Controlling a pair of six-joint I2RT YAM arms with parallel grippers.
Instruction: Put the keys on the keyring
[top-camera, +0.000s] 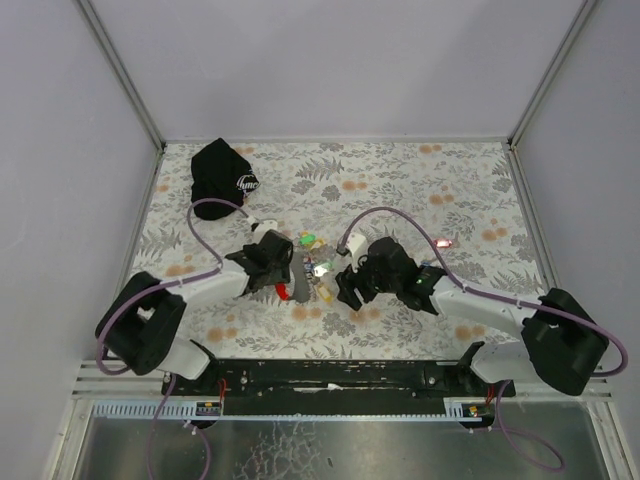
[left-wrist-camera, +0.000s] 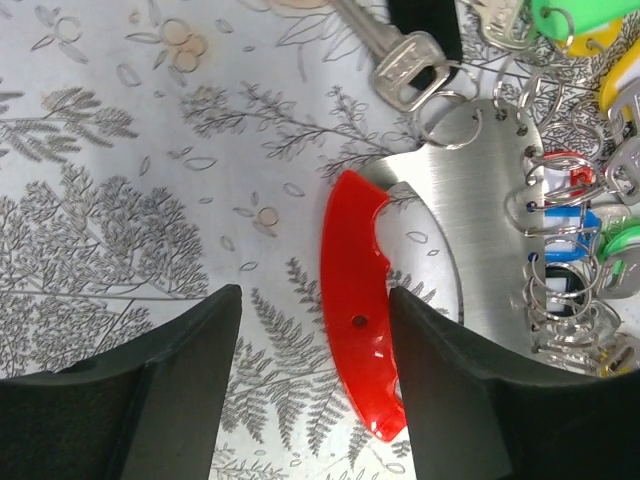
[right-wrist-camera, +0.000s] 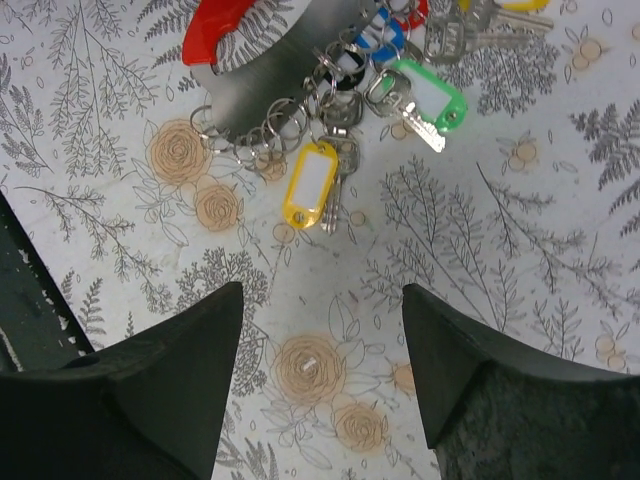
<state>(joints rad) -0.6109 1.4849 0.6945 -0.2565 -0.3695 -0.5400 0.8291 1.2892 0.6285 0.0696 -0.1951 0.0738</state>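
Note:
The keyring is a red curved plastic piece joined to a shiny metal plate with several small rings along its edge. Keys with red, blue and green tags hang from those rings, and a bare silver key lies at the plate's top. My left gripper stands open around the red piece, which touches the right finger only. My right gripper is open over bare cloth, just short of a yellow-tagged key and a green-tagged one. From above, the keys lie between both grippers.
A black cap with a white logo lies at the back left. A small lone tag sits behind the right arm. The black rail runs along the near edge, and grey walls enclose the flowered cloth.

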